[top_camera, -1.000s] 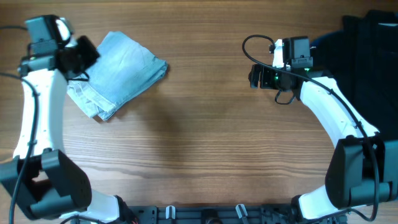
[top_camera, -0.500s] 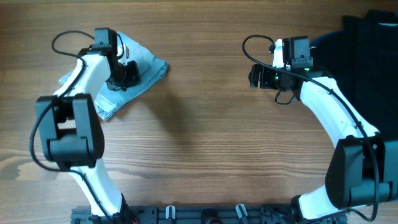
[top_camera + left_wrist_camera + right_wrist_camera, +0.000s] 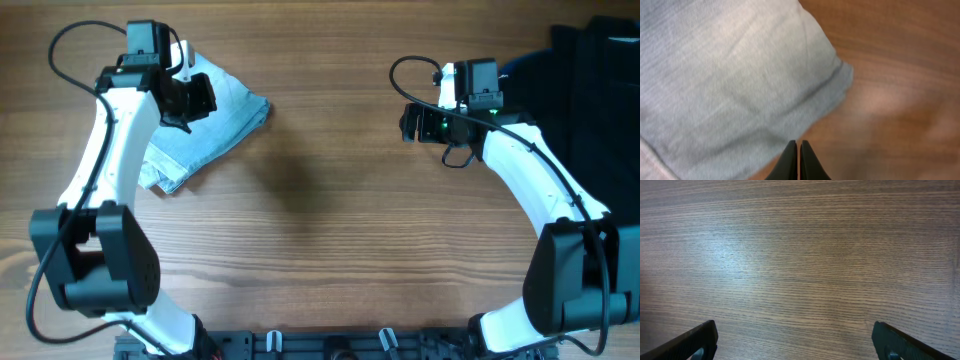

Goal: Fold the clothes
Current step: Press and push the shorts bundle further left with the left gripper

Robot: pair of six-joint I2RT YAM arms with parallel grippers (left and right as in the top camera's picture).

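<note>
The light blue denim shorts (image 3: pixel 225 120) lie on the table (image 3: pixel 330 230) in the upper left of the overhead frame, gathered into a compact folded bundle set on a diagonal. The white left arm crosses the left part of the bundle and hides it. A paler layered edge of the cloth shows below the arm at the lower left of the bundle.

The left fingers (image 3: pixel 798 150) are pressed together with nothing between them. In the left wrist view they point at the lower edge of the denim, where it meets bare wood. That view is blurred, so it is hard to tell whether the tips touch the fabric. The cloth fills the upper left of that view and ends in a rounded folded corner at mid-right.

The right fingers (image 3: pixel 408 122) stand wide apart above bare wood in the upper middle of the overhead frame, holding nothing. In the right wrist view only their tips show, in the bottom corners.

A dark garment pile (image 3: pixel 600 60) sits at the upper right, cut off by the frame edge.
</note>
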